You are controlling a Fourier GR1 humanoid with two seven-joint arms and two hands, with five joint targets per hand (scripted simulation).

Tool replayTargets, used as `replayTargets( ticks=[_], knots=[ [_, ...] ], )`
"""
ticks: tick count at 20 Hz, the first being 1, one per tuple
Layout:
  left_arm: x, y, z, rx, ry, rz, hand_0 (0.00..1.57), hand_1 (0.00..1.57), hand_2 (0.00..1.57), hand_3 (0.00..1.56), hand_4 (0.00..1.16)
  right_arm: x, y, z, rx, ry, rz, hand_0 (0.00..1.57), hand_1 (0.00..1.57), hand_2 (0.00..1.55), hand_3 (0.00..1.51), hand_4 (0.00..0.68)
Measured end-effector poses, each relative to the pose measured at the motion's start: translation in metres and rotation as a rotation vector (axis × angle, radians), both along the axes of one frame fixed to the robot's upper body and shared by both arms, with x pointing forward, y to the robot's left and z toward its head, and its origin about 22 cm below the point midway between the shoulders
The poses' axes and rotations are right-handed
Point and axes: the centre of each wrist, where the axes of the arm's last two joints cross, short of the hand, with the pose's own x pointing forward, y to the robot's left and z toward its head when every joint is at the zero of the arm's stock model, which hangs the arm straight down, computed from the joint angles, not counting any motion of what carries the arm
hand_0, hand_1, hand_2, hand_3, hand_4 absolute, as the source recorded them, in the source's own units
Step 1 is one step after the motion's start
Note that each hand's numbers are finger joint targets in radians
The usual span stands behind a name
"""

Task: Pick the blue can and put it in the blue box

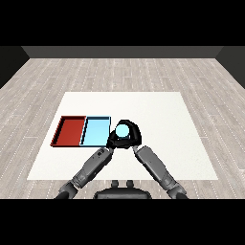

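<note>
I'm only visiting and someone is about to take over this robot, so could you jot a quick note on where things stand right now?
Right hand: curled round the light blue cylindrical can, holding it just right of the trays.
Left hand: close against the can's lower left side; whether its fingers grip it cannot be told.
Light blue tray: on the white table, holding nothing, with the red tray touching its left side.
Done: the can is grasped.
Left: carry it left over the light blue tray, set it inside, and let go.
</note>
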Motion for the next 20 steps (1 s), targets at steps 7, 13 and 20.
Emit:
replayTargets(
  ticks=[7, 13, 20],
  knots=[
    [-0.001, 0.000, -0.010, -0.119, 0.010, 0.034, 1.57, 1.57, 1.57, 1.50, 0.91, -0.005, 0.004, -0.001, 0.048, -0.002, -0.004, 1.44, 1.44, 1.44, 1.39, 0.617],
    [0.005, -0.004, -0.012, -0.142, -0.050, 0.054, 1.57, 1.57, 1.57, 1.53, 1.10, -0.006, 0.001, 0.006, 0.059, 0.013, 0.010, 1.29, 1.29, 1.35, 1.29, 0.473],
    [0.006, -0.004, -0.020, -0.139, -0.095, 0.084, 1.57, 1.57, 1.57, 1.54, 1.12, -0.004, 0.000, 0.005, 0.023, 0.030, 0.066, 0.00, 0.00, 0.00, 0.00, 0.000]
  ],
)
